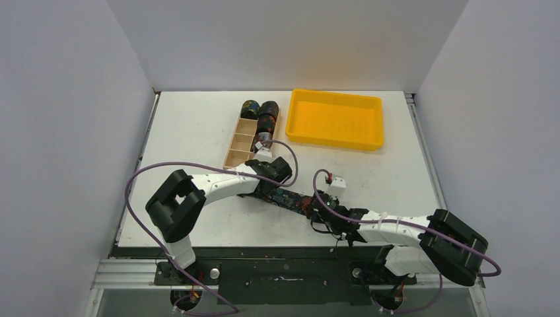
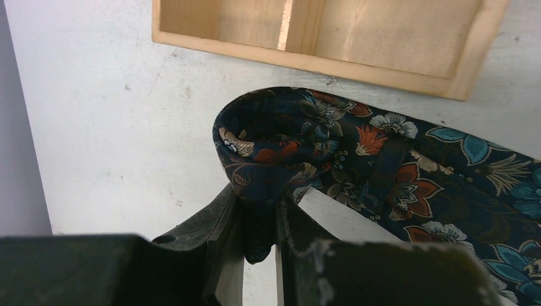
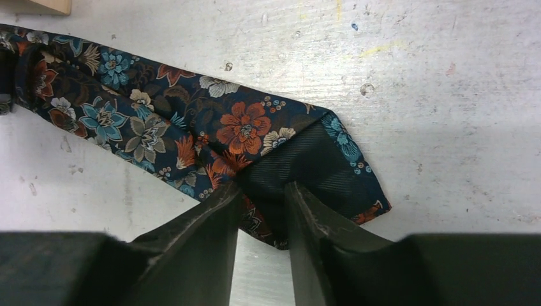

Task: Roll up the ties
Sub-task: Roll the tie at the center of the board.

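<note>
Dark floral-print fabric necktie [image 1: 290, 198] lies on the white table [image 1: 198, 132]. Left gripper [image 2: 258, 220] clamps its curled end; right gripper [image 3: 263, 204] is slightly open over its pointed end.

**Left arm** [image 1: 214, 185]: elbow folded back near its base, forearm angled forward and to the right, wrist tipped downward.

**Left gripper** [image 2: 258, 213]: fingers nearly together, pinching a fold of the tie [image 2: 383, 166]. The fabric curls into a loop just ahead of the fingertips.

**Right arm** [image 1: 396, 228]: forearm held low, extended to the left.

**Right gripper** [image 3: 263, 201]: fingers close together over the tie's pointed end, with its dark lining in the narrow gap and just beyond the tips.
</note>
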